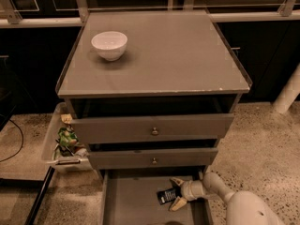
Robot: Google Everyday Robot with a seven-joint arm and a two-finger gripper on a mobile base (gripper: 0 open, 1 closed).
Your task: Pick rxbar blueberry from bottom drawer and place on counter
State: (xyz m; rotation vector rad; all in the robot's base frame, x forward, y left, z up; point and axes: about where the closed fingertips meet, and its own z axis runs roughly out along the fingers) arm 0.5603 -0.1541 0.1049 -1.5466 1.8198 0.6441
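Gripper (175, 193) spread wide, straddling rxbar blueberry (165, 196) in bottom drawer (131, 204) (knobbed drawers (152, 128) just above; bowl (109, 44) on counter (178, 55))

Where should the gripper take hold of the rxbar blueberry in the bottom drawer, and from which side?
Probably across its narrow width at the end nearest the gripper, coming from that side, low over the bottom drawer floor. The rxbar blueberry lies flat, its long axis pointing at the gripper, whose open fingers flank that end.
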